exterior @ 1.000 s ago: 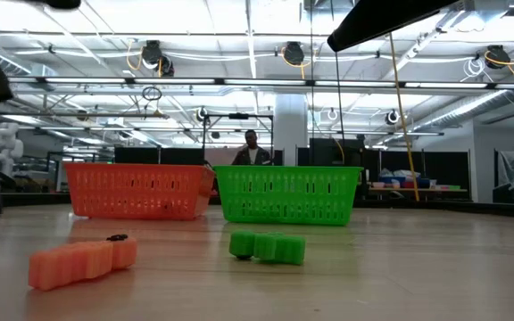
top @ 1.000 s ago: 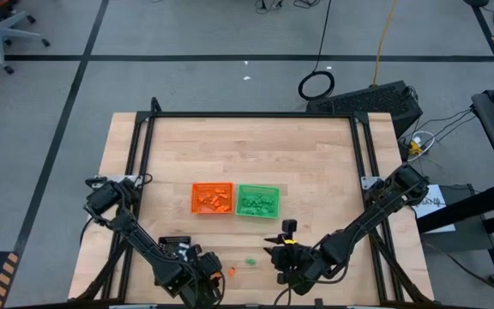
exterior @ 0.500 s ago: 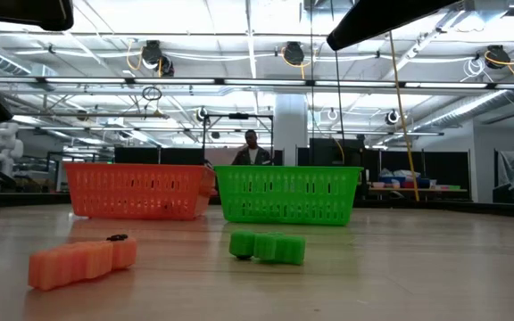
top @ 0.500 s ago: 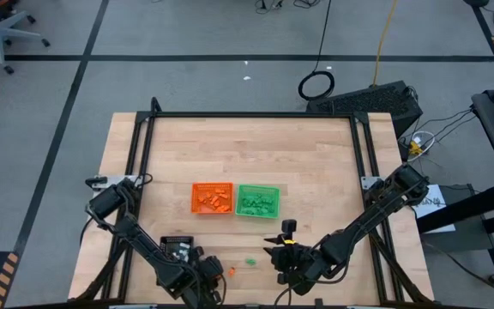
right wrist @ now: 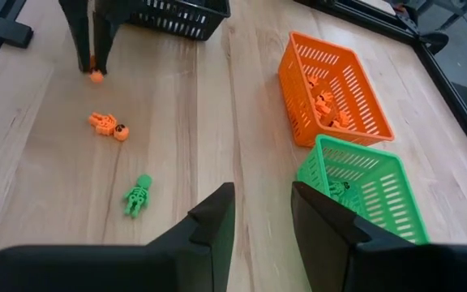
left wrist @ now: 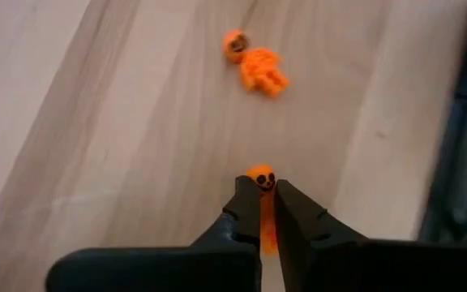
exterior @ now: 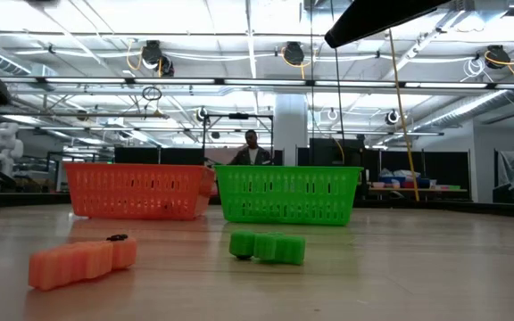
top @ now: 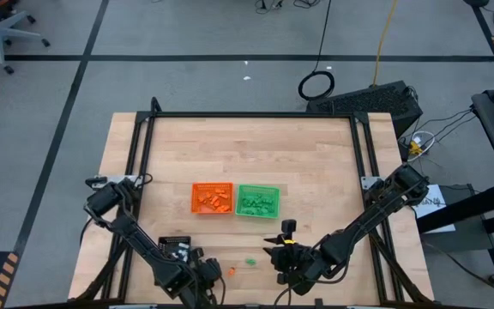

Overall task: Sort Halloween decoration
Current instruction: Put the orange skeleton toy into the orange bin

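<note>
Left wrist view: the left end effector (left wrist: 266, 212) has just pinched shut on an orange figure (left wrist: 259, 178) (second orange figure (left wrist: 255, 66) at twelve o'clock), ready for lifting; right end effector (right wrist: 262, 212) waits half-open.

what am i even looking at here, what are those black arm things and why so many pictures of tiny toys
These are two robot arms working at a wooden table, filmed at one moment by four cameras: one overhead, one at table height, one on each wrist. The job is sorting Halloween trinkets by colour.

The left gripper has shut on a small orange figure. The right gripper waits open over the table, empty.

Loose on the wood lie an orange skeleton figure and a green skeleton figure. The orange basket and green basket already hold sorted pieces. A black basket stands by the left arm.
</note>
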Available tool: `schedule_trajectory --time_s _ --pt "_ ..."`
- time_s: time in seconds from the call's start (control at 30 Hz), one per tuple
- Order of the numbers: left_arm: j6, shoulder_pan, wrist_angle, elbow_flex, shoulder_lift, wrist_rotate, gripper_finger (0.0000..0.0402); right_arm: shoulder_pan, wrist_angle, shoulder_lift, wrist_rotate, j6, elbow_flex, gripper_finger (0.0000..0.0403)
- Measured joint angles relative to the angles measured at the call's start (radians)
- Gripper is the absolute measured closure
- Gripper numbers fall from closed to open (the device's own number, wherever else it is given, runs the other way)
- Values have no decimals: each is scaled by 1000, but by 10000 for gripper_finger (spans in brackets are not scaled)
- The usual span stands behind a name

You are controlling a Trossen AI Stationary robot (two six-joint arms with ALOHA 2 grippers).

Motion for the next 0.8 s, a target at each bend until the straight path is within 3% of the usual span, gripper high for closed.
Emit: schedule_trajectory --time_s 0.27,0.57,0.8 --pt "141 1 -47 10 -92 -126 398 0 6 0 0 1 0 296" --pt "471 -8 -52 11 -252 -406 398 0 8 0 -2 -27 0 296" --pt "493 -5 -24 -19 -276 -417 397 0 8 0 -3 -44 0 296"
